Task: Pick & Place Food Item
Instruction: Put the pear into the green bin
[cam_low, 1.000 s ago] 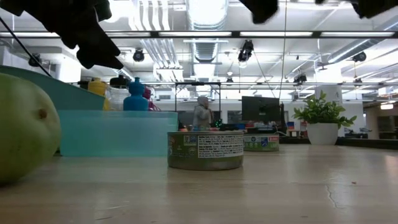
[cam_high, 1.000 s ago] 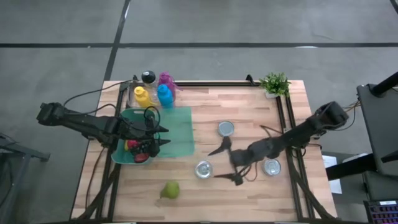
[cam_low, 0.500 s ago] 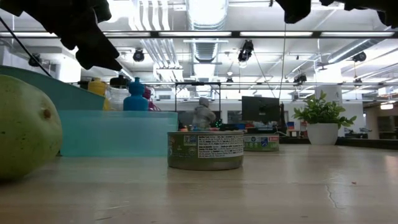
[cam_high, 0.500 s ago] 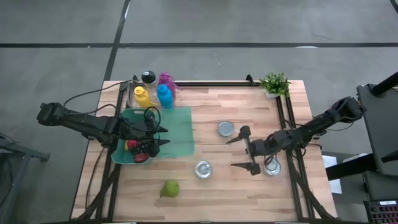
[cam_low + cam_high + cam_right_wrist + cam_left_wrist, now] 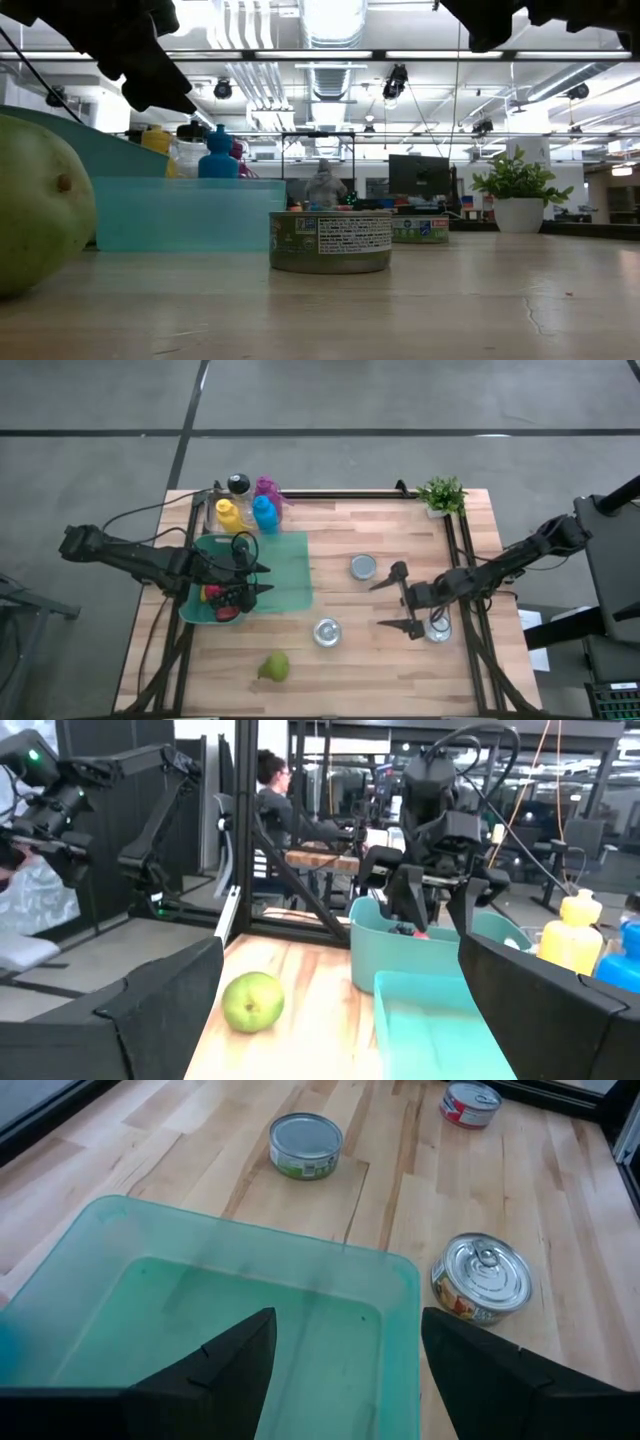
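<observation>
High view shows the green pear (image 5: 273, 666) lying on its side on the wooden surface (image 5: 400, 540) near the front edge, left of centre, well apart from both arms. Its long axis runs slightly diagonal, with the narrow stem end pointing to the front left and the rounder end to the right. In the low view the pear (image 5: 40, 205) fills the left edge, its stem scar facing the camera.

The left end effector (image 5: 258, 579) hovers over the teal bin (image 5: 285, 603) at the left, its fingers parted and empty; red items lie in the bin beneath it. The right end effector (image 5: 398, 600) hangs at the right side of the surface with its fingers spread wide and nothing between them, between the far can (image 5: 364, 567) and the can (image 5: 437, 628) at the right rail. A third can (image 5: 326, 632) stands near the centre.

Since a second earlier the right arm has pulled back toward the right, away from the centre can, while the left arm has kept its place. The pear has barely moved
</observation>
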Tool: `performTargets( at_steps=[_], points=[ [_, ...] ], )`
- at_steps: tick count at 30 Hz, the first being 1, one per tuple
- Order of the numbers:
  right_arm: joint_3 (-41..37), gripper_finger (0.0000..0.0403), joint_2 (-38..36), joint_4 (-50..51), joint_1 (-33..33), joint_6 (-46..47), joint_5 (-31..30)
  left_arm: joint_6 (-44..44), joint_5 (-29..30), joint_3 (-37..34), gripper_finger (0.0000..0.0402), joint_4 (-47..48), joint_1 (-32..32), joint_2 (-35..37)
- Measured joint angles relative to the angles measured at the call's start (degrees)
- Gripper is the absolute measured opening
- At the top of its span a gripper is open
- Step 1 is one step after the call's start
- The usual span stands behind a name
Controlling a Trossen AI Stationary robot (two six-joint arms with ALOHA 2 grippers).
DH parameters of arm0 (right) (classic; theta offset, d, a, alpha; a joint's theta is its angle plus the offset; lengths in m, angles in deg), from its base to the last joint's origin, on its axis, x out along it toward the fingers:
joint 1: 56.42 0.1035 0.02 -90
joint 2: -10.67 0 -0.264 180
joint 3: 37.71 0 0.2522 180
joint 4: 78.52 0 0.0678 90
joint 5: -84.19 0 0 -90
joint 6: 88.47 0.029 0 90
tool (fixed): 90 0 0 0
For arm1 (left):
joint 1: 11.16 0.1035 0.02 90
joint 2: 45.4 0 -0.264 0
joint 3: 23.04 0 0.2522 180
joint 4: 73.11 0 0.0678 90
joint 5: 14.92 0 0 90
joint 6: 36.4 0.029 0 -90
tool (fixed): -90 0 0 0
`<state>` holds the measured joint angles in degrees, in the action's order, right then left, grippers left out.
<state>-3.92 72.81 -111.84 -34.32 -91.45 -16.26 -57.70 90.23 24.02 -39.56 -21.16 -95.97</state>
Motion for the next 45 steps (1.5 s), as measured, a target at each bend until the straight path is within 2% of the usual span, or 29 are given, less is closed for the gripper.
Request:
performTargets(
  at_steps=[22,26,31,45],
  points=[
    [6.87,0.0400,6.74,0.24,0.00,-0.25,-0.02,-2.37,-0.11,0.00,0.0254,-0.08,0.00,0.00],
    [8.68,0.0400,7.83,0.31,-0.07,-4.34,-0.11,-2.75,-0.13,0.00,0.0254,-0.01,0.00,0.00],
    [10.24,0.0400,8.49,1.72,-0.07,-4.50,-0.13,-2.77,-0.13,0.00,0.0255,0.16,0.00,0.00],
    [10.14,0.0400,8.49,3.62,0.00,-1.49,-0.12,-2.78,-0.15,0.00,0.0255,0.27,0.00,0.00]
  ],
)
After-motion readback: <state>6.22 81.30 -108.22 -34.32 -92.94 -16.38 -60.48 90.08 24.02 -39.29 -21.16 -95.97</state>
